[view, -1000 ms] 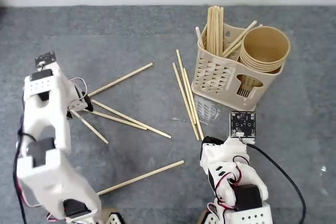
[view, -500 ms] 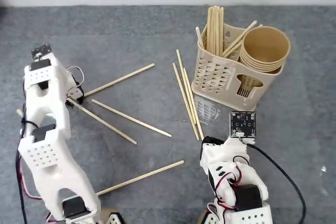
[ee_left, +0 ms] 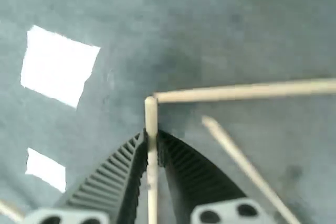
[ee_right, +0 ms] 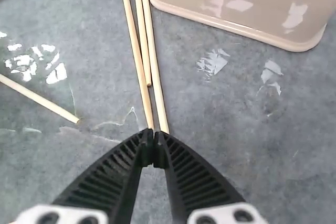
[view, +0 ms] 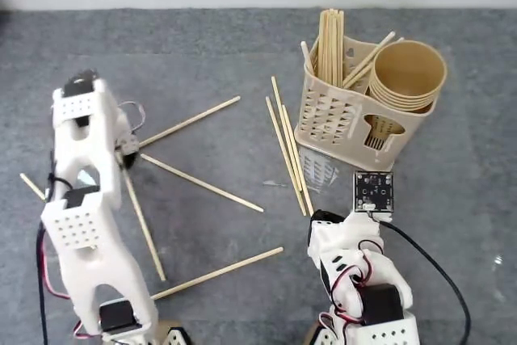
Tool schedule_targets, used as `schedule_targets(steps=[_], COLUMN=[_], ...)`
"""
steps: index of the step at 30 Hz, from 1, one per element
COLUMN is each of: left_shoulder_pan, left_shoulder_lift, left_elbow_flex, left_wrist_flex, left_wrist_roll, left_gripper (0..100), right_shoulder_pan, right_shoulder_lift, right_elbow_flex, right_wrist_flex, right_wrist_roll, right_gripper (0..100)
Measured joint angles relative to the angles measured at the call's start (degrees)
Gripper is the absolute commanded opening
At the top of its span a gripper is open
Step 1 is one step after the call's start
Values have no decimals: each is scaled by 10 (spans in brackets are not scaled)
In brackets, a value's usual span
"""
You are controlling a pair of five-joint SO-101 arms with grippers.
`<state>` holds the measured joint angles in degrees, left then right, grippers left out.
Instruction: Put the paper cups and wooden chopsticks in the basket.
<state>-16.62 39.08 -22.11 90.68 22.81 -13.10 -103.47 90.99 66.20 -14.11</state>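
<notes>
My left gripper [view: 129,156] [ee_left: 151,132] is shut on one end of a wooden chopstick [view: 145,228] [ee_left: 151,116], whose free length slants toward the table's front. Two loose chopsticks [view: 191,122] [view: 202,183] fan out to the right of that gripper. Another [view: 218,272] lies near the front. Three chopsticks [view: 288,147] [ee_right: 142,51] lie side by side left of the beige basket [view: 323,111] [ee_right: 236,9]. The basket holds stacked paper cups [view: 408,74] and upright chopsticks [view: 329,38]. Just short of the three chopsticks' near ends, my right gripper [ee_right: 154,150] is shut and holds nothing.
A grey mat [view: 202,54] covers the table. A short stick end [view: 32,186] pokes out left of the left arm. The right arm [view: 355,272] stands in front of the basket. Bare mat lies to the right of the basket.
The left arm has shifted right and turned. The chopstick in its gripper has swung from pointing right to pointing toward the front. The right arm has kept still.
</notes>
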Motion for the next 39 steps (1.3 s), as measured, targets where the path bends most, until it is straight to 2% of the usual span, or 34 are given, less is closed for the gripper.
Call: schedule_targets(steps=[5,15,19,26,35,39], left_shoulder_pan=[47,135,174,204,267,295], left_shoulder_lift=[-57,-131,-132,-136,-141,-141], left_elbow_flex=[-117,-322,-428,-564,-578,-578], left_wrist_flex=[77,90,87,-1,-136,-166], left_wrist_roll=[23,29,77,178,242,248], left_gripper=[13,13,13,13,13,13], right_shoulder_pan=[0,0,0,0,0,0], right_shoulder_lift=[0,0,0,0,0,0], right_elbow_flex=[0,0,0,0,0,0], right_wrist_flex=[0,0,0,0,0,0], right_wrist_roll=[0,0,0,0,0,0], right_gripper=[9,9,9,9,9,9])
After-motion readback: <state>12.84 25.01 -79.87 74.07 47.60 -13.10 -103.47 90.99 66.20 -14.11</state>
